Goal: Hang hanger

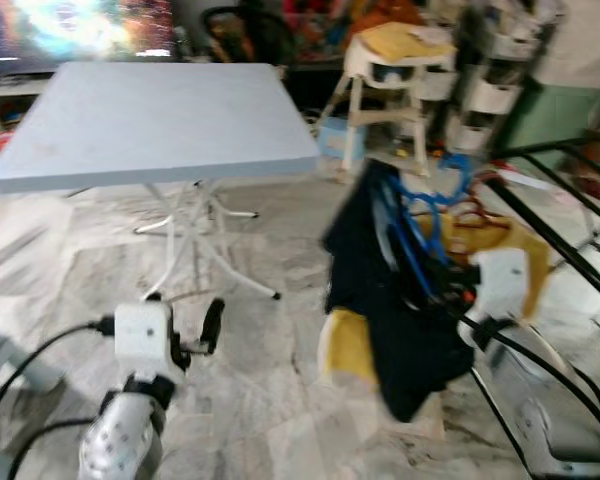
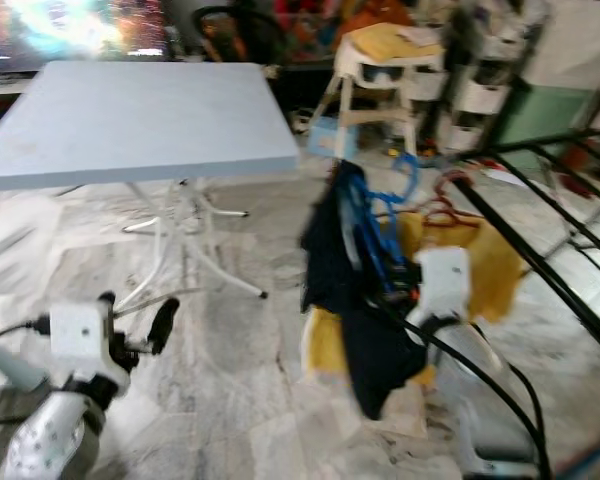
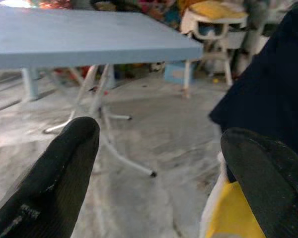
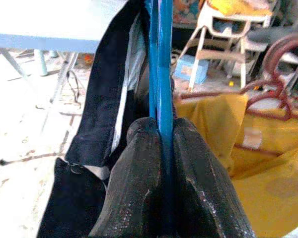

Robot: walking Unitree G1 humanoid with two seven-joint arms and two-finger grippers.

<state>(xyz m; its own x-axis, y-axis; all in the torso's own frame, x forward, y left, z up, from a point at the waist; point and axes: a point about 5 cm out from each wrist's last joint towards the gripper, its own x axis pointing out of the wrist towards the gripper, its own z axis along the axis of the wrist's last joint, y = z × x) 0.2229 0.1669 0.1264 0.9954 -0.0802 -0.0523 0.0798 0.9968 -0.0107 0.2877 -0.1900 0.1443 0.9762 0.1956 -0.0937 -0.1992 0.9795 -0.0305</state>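
My right gripper (image 4: 161, 144) is shut on a blue hanger (image 4: 159, 59) that carries a dark navy garment (image 1: 380, 290). The hanger's blue hook (image 1: 445, 185) points toward the black drying rack (image 1: 550, 230) at the right. On that rack hangs a yellow garment (image 4: 223, 148) on a red hanger (image 4: 278, 69), just behind the held one. My left gripper (image 1: 195, 335) is low at the left above the floor, open with nothing in it; its fingers (image 3: 64, 168) stand wide apart.
A light blue folding table (image 1: 170, 115) on white legs stands ahead at the left. A white high chair (image 1: 395, 80) and shelves with clutter are at the back. The floor is grey marble tile (image 1: 270, 400).
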